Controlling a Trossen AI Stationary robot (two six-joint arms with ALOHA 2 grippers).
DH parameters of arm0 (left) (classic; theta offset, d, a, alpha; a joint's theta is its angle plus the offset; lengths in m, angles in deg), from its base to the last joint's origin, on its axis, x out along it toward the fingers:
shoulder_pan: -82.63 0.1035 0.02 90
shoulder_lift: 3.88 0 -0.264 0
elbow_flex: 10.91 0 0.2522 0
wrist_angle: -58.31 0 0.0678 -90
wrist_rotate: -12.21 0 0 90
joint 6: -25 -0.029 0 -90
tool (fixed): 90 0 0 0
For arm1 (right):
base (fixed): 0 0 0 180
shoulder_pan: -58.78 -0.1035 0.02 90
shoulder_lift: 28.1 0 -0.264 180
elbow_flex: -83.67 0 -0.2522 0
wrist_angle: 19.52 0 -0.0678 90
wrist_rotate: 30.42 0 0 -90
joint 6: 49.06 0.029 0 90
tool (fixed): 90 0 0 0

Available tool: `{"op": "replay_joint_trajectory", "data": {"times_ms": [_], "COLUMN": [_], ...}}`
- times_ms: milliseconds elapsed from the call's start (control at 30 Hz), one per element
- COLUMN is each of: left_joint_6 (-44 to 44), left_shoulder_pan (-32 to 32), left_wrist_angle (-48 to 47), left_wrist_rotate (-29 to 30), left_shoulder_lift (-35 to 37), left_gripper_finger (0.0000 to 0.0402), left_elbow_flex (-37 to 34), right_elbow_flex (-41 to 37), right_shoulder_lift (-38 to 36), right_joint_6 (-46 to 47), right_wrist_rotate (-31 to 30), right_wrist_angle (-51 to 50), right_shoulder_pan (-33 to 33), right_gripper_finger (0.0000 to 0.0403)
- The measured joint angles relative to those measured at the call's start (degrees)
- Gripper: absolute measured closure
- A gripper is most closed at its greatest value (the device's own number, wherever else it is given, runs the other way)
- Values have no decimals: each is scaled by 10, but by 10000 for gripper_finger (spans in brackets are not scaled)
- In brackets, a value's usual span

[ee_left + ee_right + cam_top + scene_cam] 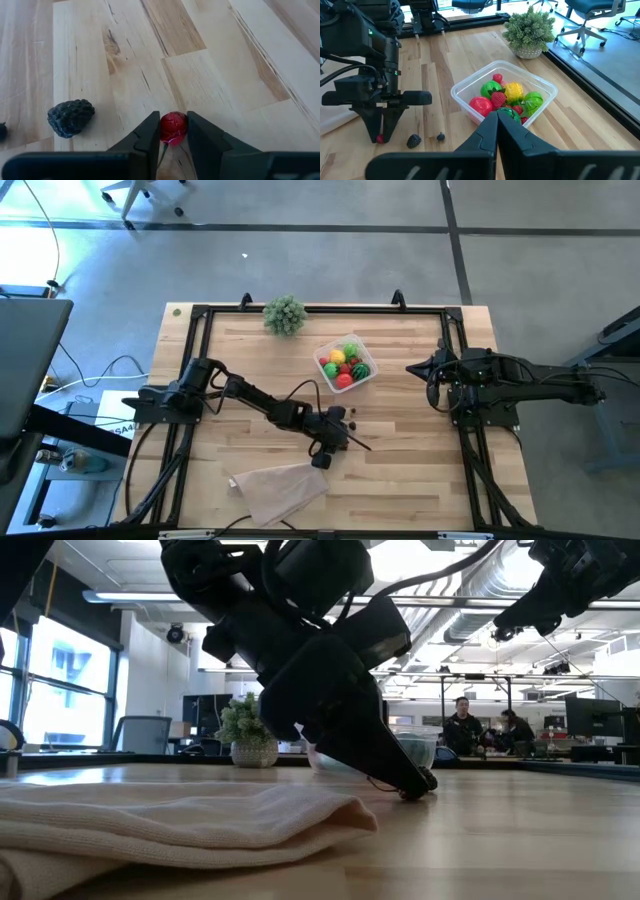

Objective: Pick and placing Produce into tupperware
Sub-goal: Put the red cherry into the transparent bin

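The clear tupperware point(345, 366) stands at the far middle of the table, with several red, green and yellow toy fruits in it; it also shows in the right wrist view point(503, 97). My left gripper point(173, 134) is down at the tabletop near the middle point(352, 438), shut on a tiny dark-red cherry point(173, 125). A dark blackberry point(70, 118) and a tiny dark berry point(440, 136) lie on the wood beside it. My right gripper point(496, 117) is shut and empty, held above the table's right side point(418, 369). My left gripper pinches the round cherry by its two sides point(163, 128) between the tips of its two fingers. The fingers slant down from the table's left side to the tabletop point(415, 788). The cherry sits at table level; whether it is lifted clear, I cannot tell.
A beige cloth point(281, 486) lies bunched near the front edge, close to the left arm. A bushy pale-green plant ball point(285, 313) stands at the far edge. A black frame point(200, 360) borders the table. People sit in the room beyond point(462, 725).
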Motion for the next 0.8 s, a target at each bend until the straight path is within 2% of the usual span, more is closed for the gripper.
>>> {"op": "replay_joint_trajectory", "data": {"times_ms": [300, 433, 533, 800], "left_joint_6": [2, 5, 5, -12], "left_shoulder_pan": [0, 0, 0, 0], "left_wrist_angle": [-2, -19, -65, -260], "left_wrist_rotate": [0, -9, -13, -15], "left_shoulder_lift": [0, 0, 0, 0], "left_gripper_finger": [329, 328, 328, 328], "left_elbow_flex": [1, 23, 53, 180], "right_elbow_flex": [0, 0, 0, 0], "right_shoulder_lift": [0, 0, 0, 0], "right_joint_6": [0, 0, 0, 0], "right_wrist_rotate": [0, 0, 0, 0], "right_wrist_angle": [0, 0, 0, 0], "right_shoulder_pan": [0, 0, 0, 0], "right_gripper_finger": [402, 402, 402, 402]}}
